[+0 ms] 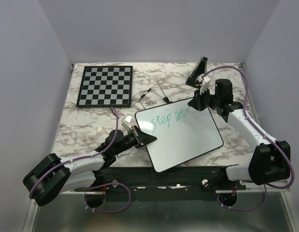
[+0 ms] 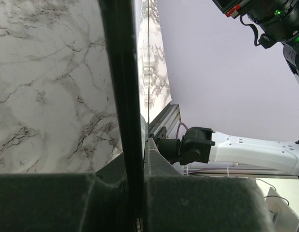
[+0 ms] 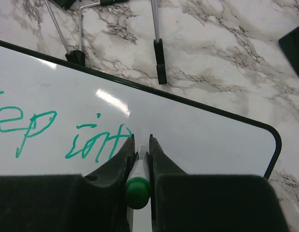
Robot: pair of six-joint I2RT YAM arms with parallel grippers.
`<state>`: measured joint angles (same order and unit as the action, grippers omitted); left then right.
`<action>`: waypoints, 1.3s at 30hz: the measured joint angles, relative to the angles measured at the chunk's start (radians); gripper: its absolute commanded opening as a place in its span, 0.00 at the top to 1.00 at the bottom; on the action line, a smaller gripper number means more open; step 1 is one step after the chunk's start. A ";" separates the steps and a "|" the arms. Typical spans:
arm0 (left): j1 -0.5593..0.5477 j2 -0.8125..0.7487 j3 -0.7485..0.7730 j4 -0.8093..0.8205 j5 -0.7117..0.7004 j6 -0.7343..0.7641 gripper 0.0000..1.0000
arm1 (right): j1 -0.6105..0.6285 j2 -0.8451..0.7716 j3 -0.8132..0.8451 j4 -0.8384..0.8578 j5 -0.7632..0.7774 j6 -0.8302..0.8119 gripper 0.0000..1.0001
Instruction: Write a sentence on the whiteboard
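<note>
The whiteboard (image 1: 186,142) lies tilted on the marble table, its glossy face (image 3: 202,130) filling the right wrist view. The sentence (image 1: 168,120) in teal-green reads "Step int"; its end (image 3: 94,142) sits just left of the right fingers. My right gripper (image 1: 196,103) (image 3: 140,141) is shut on a green-capped marker (image 3: 138,181), whose tip points down at the board after the last letter. My left gripper (image 1: 142,138) (image 2: 140,193) is shut on the whiteboard's left edge, and the black rim (image 2: 121,87) runs edge-on between its jaws.
A checkered chessboard (image 1: 105,86) lies at the back left. Thin metal rods with black tips (image 3: 159,53) (image 1: 163,93) rest just beyond the board's far edge. A black object (image 1: 196,71) stands at the back right, and a small white camera mount sits on the left gripper's arm.
</note>
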<state>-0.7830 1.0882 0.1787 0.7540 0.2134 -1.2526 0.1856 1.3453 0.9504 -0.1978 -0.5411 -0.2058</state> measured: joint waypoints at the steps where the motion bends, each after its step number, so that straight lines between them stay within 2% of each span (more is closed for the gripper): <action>1: 0.000 0.000 0.000 0.000 0.000 0.000 1.00 | 0.000 0.000 0.000 0.002 -0.003 0.000 1.00; 13: 0.000 0.000 0.000 0.001 0.000 0.006 1.00 | -0.002 0.000 0.000 -0.008 -0.082 -0.010 0.99; 23: 0.000 0.000 0.000 0.000 0.000 0.003 1.00 | -0.003 -0.028 -0.013 -0.074 -0.075 -0.055 1.00; 33: 0.000 -0.009 0.000 -0.006 -0.001 0.004 1.00 | -0.018 -0.033 -0.002 -0.091 0.007 -0.055 0.99; 39: -0.002 -0.023 0.000 -0.016 -0.001 0.017 1.00 | -0.042 -0.083 0.032 -0.086 -0.040 -0.029 0.99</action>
<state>-0.7845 1.0653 0.1783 0.7383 0.2127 -1.2354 0.1432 1.2621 0.9825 -0.2836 -0.5812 -0.2348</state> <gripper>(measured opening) 0.102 0.192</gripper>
